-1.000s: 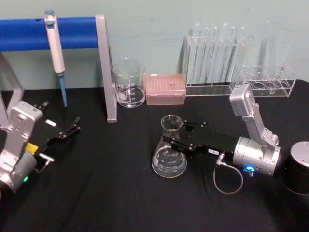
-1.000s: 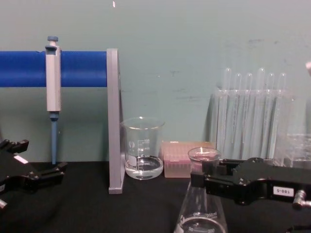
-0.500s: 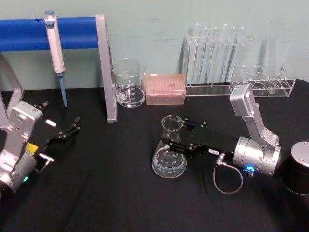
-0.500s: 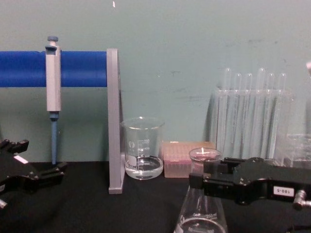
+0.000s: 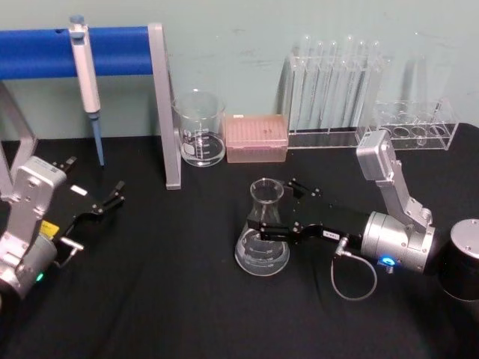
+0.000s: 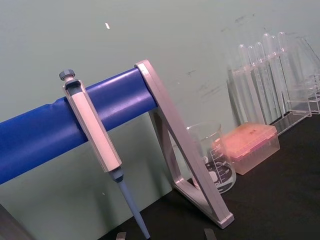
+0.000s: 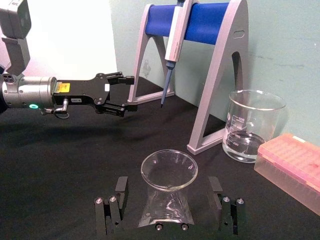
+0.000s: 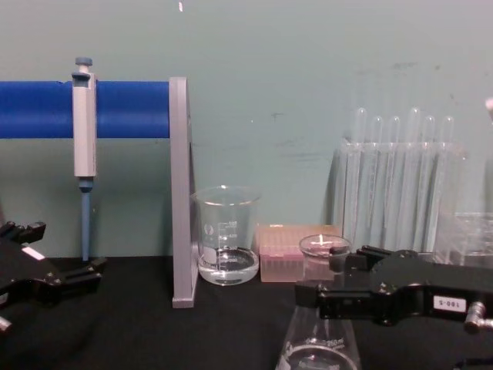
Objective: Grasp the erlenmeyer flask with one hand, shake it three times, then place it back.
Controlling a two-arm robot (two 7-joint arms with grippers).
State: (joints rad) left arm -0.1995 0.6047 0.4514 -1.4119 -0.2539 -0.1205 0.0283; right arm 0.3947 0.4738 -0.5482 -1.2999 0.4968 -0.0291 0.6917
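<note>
The erlenmeyer flask [image 5: 262, 253] stands upright on the black table, a clear cone with a narrow neck and flared rim [image 7: 169, 170]. My right gripper [image 5: 278, 209] reaches in from the right at neck height and is open. In the right wrist view its two black fingers [image 7: 112, 210] stand wide on either side of the flask and do not touch the glass. In the chest view the right gripper [image 8: 320, 276] shows beside the flask neck [image 8: 323, 248]. My left gripper [image 5: 105, 202] rests open at the table's left, far from the flask.
A blue bar stand [image 5: 163, 105] holds a pipette [image 5: 84, 71] at the back left. Behind the flask are a glass beaker [image 5: 200, 129], a pink tip box [image 5: 256, 137] and racks of test tubes [image 5: 333, 86]. A black cylinder [image 5: 462, 262] stands at the right edge.
The right gripper's fingers have spread apart from the flask neck: they were close against it before and now stand wide. The flask stays on the table. The left arm has not moved.
</note>
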